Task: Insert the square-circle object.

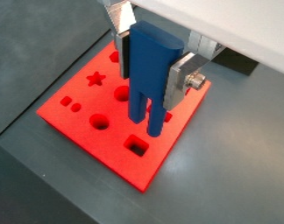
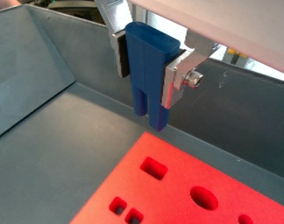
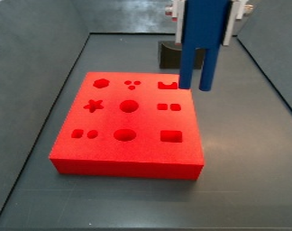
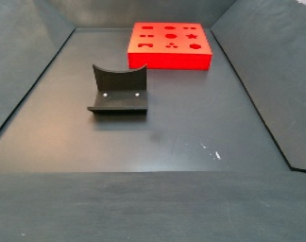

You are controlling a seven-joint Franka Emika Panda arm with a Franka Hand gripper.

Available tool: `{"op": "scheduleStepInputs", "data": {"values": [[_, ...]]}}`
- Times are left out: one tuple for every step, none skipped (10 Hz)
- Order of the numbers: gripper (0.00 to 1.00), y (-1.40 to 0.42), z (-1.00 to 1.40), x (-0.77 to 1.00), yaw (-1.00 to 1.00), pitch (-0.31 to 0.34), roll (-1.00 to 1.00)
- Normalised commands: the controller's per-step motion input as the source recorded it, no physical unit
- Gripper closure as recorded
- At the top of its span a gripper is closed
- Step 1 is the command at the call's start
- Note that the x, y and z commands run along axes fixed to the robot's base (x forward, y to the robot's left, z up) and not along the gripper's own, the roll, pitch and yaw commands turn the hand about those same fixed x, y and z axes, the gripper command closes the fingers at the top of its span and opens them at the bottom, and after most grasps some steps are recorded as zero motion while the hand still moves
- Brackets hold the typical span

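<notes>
words: none to read | numbers: none | end effector (image 1: 154, 63): up over the red board (image 1: 110, 131), no label

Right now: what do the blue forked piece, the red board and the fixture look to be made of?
Square-circle object, held in the gripper above the board: looks like smooth moulded plastic, uniform bright blue, soft sheen.
Red board: matte, even red, crisp cut-out holes; plastic or dense foam, can't tell which.
Fixture: dark grey, dull surface, two small fasteners showing; painted metal or hard plastic, the look leaves it open.
</notes>
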Motion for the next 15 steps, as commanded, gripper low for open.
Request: {"op": "scheduleStepInputs", "data": {"values": [[1.0, -0.55, -0.25, 0.02, -0.14, -0.106, 0.39], [1.0, -0.53, 0.0, 0.07, -0.04, -0.191, 0.5], [1.0, -0.25, 0.06, -0.01, 0.06, -0.2, 0.5], [1.0, -0.06, 0.0, -0.1, 0.31, -0.124, 0.5], [1.0, 0.0, -0.01, 0.0, 0.45, 0.0, 0.5], [1.0, 0.04, -0.2, -0.1, 0.57, -0.041, 0.48], [1.0, 0.21, -0.35, -0.25, 0.61, -0.179, 0.35], [1.0, 0.07, -0.11, -0.24, 0.01, -0.027, -0.09], [1.0, 0.1, -0.01, 0.0, 0.0, 0.0, 0.0], [1.0, 0.15, -0.63, -0.5, 0.64, -0.034, 0.03], [1.0, 0.21, -0.72, -0.57, 0.59, -0.054, 0.06], [1.0, 0.34, -0.76, -0.81, 0.34, -0.11, 0.03], [1.0, 0.39, -0.75, -0.92, 0.21, -0.153, 0.0], [1.0, 0.4, -0.61, -1.0, 0.05, -0.189, 0.0], [1.0, -0.01, 0.32, -0.79, 0.0, -0.249, 0.05]]}}
